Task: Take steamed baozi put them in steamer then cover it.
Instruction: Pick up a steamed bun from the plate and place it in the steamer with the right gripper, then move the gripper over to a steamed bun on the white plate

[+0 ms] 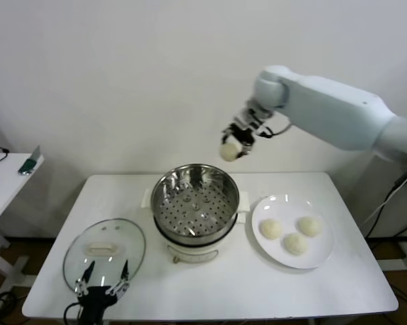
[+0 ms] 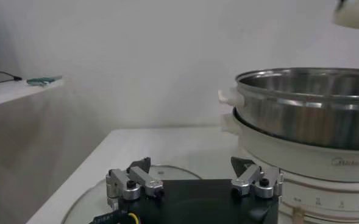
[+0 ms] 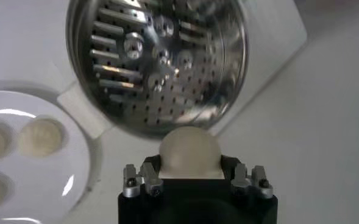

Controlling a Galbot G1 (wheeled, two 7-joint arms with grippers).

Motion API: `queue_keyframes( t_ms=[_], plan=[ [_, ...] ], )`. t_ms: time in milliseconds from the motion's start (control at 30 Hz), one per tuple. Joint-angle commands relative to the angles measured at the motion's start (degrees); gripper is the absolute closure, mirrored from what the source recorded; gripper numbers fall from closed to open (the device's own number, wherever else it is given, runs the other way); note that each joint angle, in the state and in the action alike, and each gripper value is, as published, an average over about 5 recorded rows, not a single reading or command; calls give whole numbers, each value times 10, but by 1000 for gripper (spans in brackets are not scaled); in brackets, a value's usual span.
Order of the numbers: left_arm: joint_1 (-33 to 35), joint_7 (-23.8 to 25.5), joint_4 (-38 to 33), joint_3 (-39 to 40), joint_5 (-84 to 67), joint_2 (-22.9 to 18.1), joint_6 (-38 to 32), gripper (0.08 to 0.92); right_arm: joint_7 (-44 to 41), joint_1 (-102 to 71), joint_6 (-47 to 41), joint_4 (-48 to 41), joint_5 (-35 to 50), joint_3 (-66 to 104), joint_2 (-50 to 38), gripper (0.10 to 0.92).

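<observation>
My right gripper (image 1: 234, 145) is shut on one steamed baozi (image 1: 229, 152), held high above the far right rim of the steamer (image 1: 196, 204). In the right wrist view that baozi (image 3: 189, 149) sits between the fingers, with the steamer's perforated tray (image 3: 158, 61) below it holding nothing. Three more baozi (image 1: 296, 244) lie on the white plate (image 1: 292, 260) right of the steamer. The glass cover (image 1: 103, 249) rests flat on the table at front left. My left gripper (image 1: 103, 275) stands open well above the cover's near edge, also seen as the left gripper (image 2: 193, 170) in its own wrist view.
The white table (image 1: 210, 291) carries steamer, plate and cover. A side table (image 1: 3, 177) with a small green object stands at the far left. A white wall is behind.
</observation>
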Motion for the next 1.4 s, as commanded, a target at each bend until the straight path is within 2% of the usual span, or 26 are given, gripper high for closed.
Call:
queue_keyframes(
  t_ms=[33, 200, 300, 800, 900, 1067, 1200, 1300, 1400],
  plan=[
    [-1, 0, 3, 1, 13, -1, -8, 177, 31, -5, 136, 25, -114, -50, 90, 372],
    [-1, -1, 4, 5, 14, -2, -10, 177, 88, -90, 173, -47, -258, -18, 97, 372],
    [-1, -1, 5, 5, 13, -2, -10, 177, 109, -131, 189, -89, -297, 5, 102, 372],
    [-8, 0, 11, 6, 11, -3, -9, 177, 128, -187, 199, -155, -329, 34, 116, 369],
    [-8, -1, 11, 6, 11, -2, -9, 177, 129, -189, 203, -169, -330, 39, 122, 328],
    [-9, -2, 13, 6, 10, -2, -11, 177, 133, -188, 209, -178, -314, 41, 128, 219],
    [-10, -3, 13, 7, 11, -3, -11, 177, 125, -166, 213, -162, -277, 37, 120, 204],
    [-10, -3, 12, 9, 11, -4, -11, 177, 95, -120, 218, -133, -201, 13, 101, 203],
    [-10, -3, 10, 10, 12, -6, -10, 177, 47, -57, 209, -104, -82, -21, 69, 202]
  ],
)
